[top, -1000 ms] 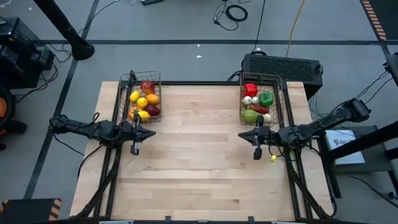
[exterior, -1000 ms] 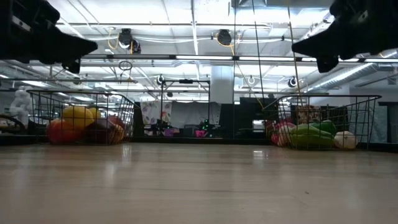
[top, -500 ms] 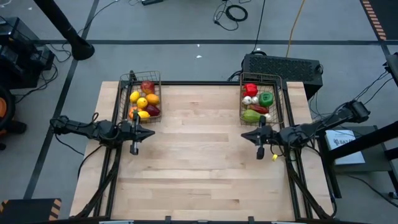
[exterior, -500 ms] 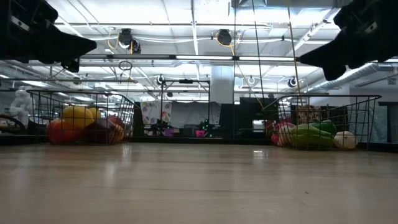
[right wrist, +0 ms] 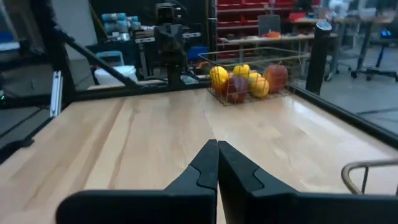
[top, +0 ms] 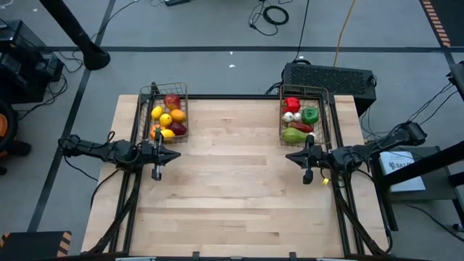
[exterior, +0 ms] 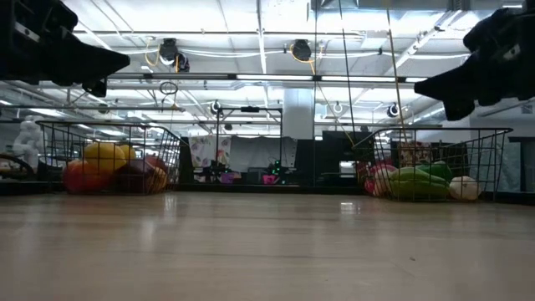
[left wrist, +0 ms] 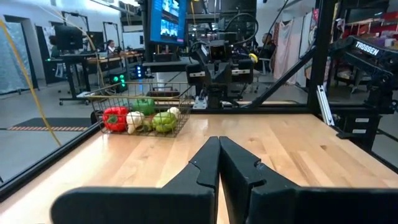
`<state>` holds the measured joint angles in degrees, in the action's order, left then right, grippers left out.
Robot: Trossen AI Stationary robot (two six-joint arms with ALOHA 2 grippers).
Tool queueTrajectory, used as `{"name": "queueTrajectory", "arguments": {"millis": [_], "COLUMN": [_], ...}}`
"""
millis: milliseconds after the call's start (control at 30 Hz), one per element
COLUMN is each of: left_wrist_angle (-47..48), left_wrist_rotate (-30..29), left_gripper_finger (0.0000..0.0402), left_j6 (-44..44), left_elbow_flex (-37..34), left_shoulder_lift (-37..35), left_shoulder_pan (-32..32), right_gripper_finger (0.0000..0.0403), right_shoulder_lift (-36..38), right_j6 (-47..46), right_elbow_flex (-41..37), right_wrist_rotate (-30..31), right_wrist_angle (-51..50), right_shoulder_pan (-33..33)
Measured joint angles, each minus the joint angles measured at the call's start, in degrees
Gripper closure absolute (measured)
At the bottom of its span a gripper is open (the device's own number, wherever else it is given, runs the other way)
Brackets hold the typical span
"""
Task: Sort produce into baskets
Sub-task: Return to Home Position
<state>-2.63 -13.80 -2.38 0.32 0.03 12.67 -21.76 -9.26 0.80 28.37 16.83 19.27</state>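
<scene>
Every piece of produce in view sits inside a basket, and none shows loose on the wooden surface (top: 232, 196), so the sorting itself looks finished and the step in hand appears to be bringing the arms to their rest pose. The left basket (top: 168, 85) stands at the far left corner of the surface and holds the fruit: yellow lemons (top: 157, 112), an orange (top: 177, 114) and a red apple (top: 172, 100) among them. The right basket (top: 304, 88) stands at the far right corner with the vegetables: a red pepper (top: 292, 104), white garlic (top: 288, 116) and a green pepper (top: 310, 114). The left tool (top: 175, 154) hangs just in front of the left basket's near edge, pointing across toward the middle. Its wrist view shows its fingers pressed together with nothing between them, so it is clenched and empty. The right tool (top: 289, 155) mirrors it, just beside the near edge of the right basket and pointing inward, and its wrist view likewise shows it clenched on nothing. The low view shows both tools raised well above the surface. What the next move calls for, as I judge it, is no grasp at all. Each arm only has to draw back to its side and settle, keeping its tool high enough and far enough from the wire rims that neither basket is nudged.
</scene>
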Motion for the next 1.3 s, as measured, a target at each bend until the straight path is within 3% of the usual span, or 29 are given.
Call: {"name": "queueTrajectory", "arguments": {"millis": [333,567,1033,1300], "left_wrist_angle": [0.1,0.1,0.1,0.1], "left_wrist_rotate": [0.0,0.0,-1.1,-1.3], "left_gripper_finger": [0.0388,0.0388,0.0388,0.0388], "left_j6": [-1.2,-1.1,-2.5,-4.1], "left_elbow_flex": [0.0,0.0,0.0,0.0], "left_shoulder_lift": [0.0,0.0,0.0,0.0], "left_shoulder_pan": [0.0,0.0,0.0,0.0], "right_gripper_finger": [0.0402,0.0402,0.0403,0.0403], "right_shoulder_lift": [10.8,21.7,21.7,21.6], "right_j6": [9.9,12.3,15.6,11.0], "right_elbow_flex": [0.0,0.0,0.1,0.0], "right_wrist_rotate": [-2.7,-3.0,-11.0,-13.9], "right_wrist_angle": [-0.9,-8.8,-5.5,-11.9], "right_shoulder_pan": [0.0,0.0,-6.7,-14.0]}}
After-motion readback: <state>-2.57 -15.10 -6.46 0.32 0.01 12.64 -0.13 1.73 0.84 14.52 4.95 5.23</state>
